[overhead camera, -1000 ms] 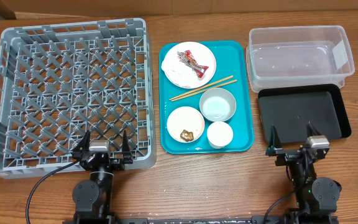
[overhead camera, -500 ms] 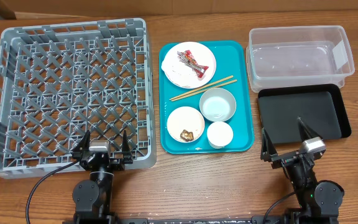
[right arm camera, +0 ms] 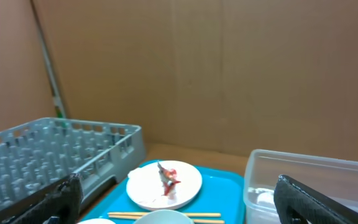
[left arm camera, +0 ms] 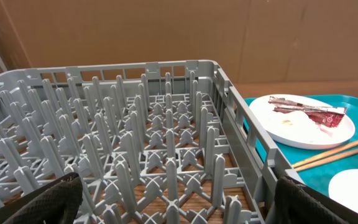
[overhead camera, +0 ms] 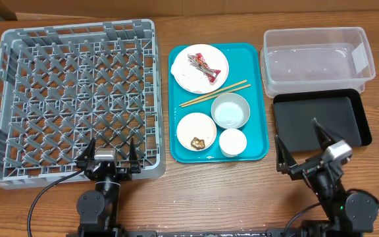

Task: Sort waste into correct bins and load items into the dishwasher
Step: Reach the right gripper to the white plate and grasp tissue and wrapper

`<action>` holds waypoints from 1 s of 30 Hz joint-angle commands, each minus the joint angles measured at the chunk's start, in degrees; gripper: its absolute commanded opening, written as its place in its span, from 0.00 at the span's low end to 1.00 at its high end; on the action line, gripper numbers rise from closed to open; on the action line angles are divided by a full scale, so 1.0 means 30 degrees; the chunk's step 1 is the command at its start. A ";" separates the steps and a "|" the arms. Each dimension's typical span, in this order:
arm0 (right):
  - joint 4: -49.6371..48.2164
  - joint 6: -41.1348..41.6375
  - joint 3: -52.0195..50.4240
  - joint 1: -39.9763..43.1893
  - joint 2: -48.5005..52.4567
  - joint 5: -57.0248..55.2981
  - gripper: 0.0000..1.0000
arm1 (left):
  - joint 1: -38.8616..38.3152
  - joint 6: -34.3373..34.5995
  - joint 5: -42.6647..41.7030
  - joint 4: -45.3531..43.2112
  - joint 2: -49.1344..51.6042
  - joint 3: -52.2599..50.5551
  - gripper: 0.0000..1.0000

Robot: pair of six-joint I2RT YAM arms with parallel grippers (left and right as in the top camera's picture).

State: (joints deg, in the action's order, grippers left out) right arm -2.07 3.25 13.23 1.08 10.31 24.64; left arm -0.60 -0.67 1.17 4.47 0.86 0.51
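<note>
Swinging left now, our right gripper (overhead camera: 299, 146) angles away from the black tray (overhead camera: 334, 118) toward the teal tray (overhead camera: 258, 99), jaws spread wide and empty; a second ago it faced straight ahead. We read that as the opening reach for waste. Our left gripper (overhead camera: 111, 142) hangs at the near wall of the rack (overhead camera: 45, 79), equally wide, holding nothing. The wrapper (overhead camera: 203, 66), crinkled red and silver, lies untouched on the far plate (overhead camera: 224, 62).

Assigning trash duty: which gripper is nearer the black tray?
Right. The right gripper hovers by the black tray; the left gripper is far off, at the dish rack.
</note>
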 commanded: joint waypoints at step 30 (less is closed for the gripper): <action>1.4651 -0.1297 2.3008 -0.3410 2.5033 0.0605 1.00 | 0.0102 -0.0430 0.0153 -0.0066 -0.0182 -0.0080 1.00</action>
State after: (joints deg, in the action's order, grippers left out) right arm 39.03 2.57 77.45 -6.26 81.78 32.67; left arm -0.60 -0.67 1.17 4.45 0.86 0.51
